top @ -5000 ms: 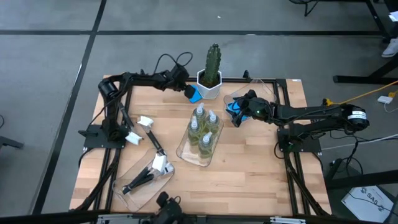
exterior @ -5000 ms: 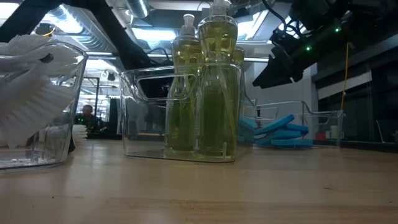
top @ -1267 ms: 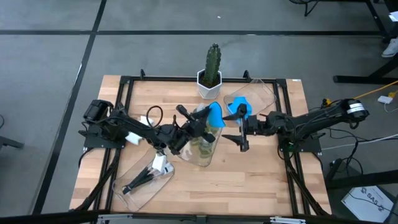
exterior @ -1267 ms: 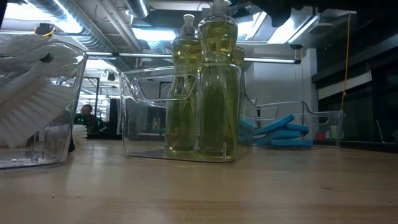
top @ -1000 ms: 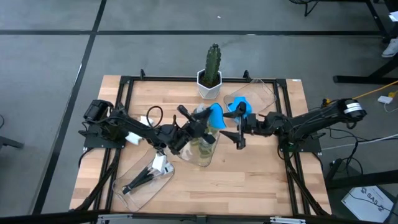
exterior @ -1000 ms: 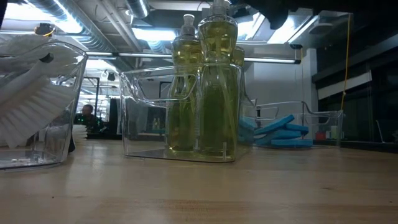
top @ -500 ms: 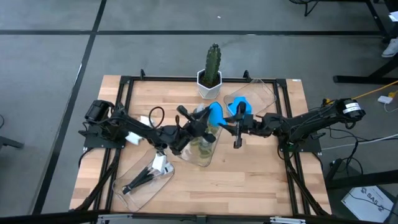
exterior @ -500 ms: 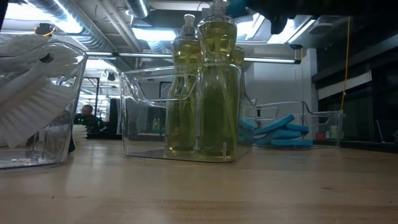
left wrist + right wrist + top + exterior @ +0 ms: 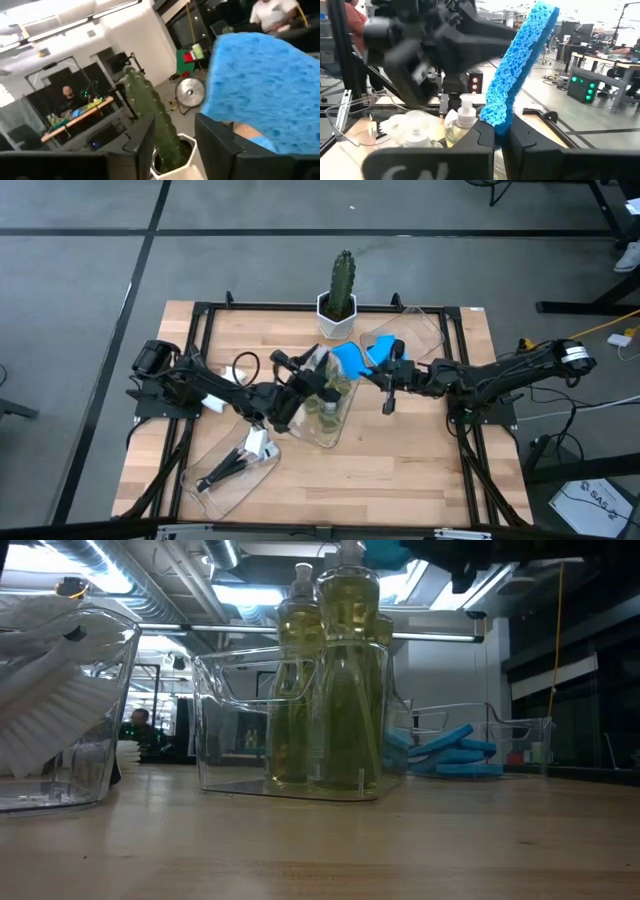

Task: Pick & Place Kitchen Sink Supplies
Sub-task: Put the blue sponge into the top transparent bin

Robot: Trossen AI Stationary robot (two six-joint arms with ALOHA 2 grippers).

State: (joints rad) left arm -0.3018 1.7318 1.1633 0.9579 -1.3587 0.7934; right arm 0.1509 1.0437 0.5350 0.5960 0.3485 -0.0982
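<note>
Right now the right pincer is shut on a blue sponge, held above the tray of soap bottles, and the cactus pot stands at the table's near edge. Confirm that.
Not quite. The right pincer is shut on the blue sponge above the tray of soap bottles, but the cactus pot stands at the table's far edge, as the high view shows.

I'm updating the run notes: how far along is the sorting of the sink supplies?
Looks done: bottles stand in the middle tray, brushes lie in the near-left tray, some sponges sit in the far-right tray. In hand: the right gripper pinches a sponge above the bottles, the left gripper beside it. Left: placing that sponge.
</note>
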